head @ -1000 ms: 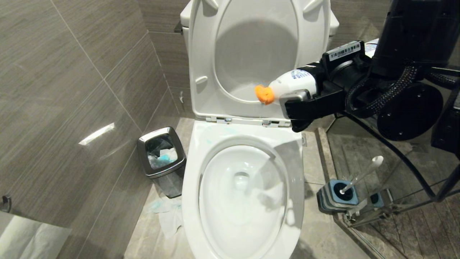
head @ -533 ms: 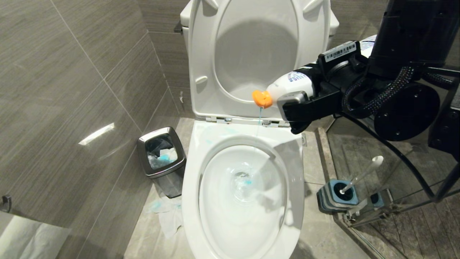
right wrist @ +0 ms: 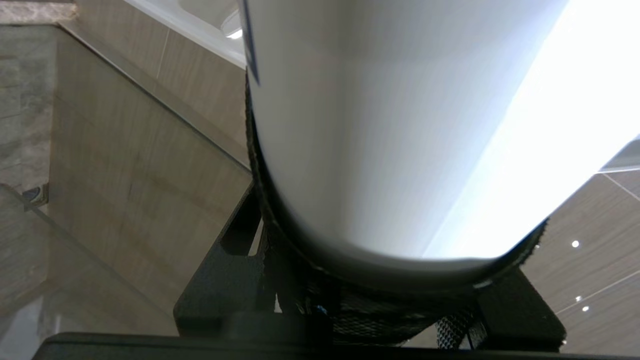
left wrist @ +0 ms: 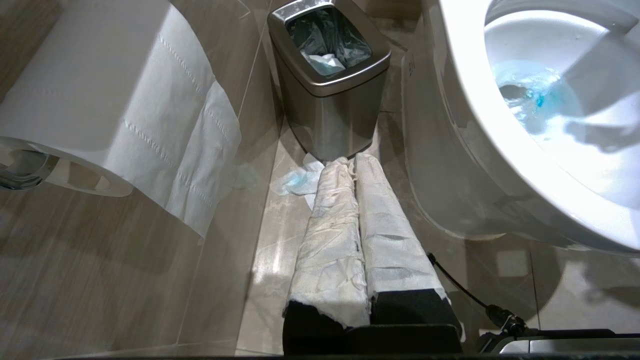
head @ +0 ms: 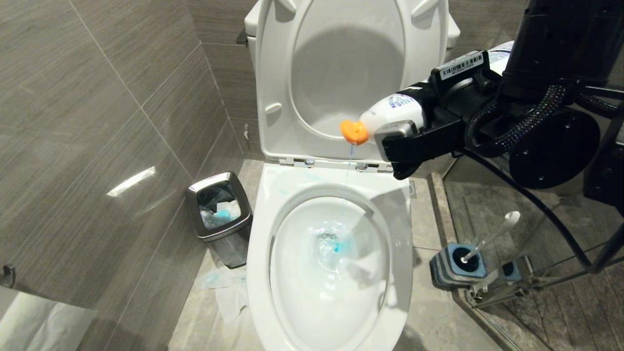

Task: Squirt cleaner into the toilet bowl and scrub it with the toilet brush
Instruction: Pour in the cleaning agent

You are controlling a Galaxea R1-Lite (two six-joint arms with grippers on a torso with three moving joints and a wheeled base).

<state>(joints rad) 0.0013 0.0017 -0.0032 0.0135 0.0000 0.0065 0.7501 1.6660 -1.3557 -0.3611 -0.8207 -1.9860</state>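
The right tool (head: 407, 127) is gripping the bottle (head: 390, 113) and squirting cleaner (head: 336, 243) into the toilet bowl (head: 263, 253), while the toilet brush (head: 492, 235) is waiting in its holder (head: 456, 265), scrubbing not yet begun.

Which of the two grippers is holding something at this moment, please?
The right gripper: it grips a white bottle with an orange nozzle above the toilet bowl. The left gripper is shut, empty.

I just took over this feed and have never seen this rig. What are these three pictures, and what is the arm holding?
The wide picture comes from the robot's head; the others from its wrists. The right gripper is shut on a white squeeze bottle with an orange nozzle, squirting turquoise-blue cleaner into the glossy white toilet bowl. The left gripper, its fingers wrapped in white paper, is held shut well above the floor, pointing toward the steel waste bin. The white-handled toilet brush stands in its blue holder.
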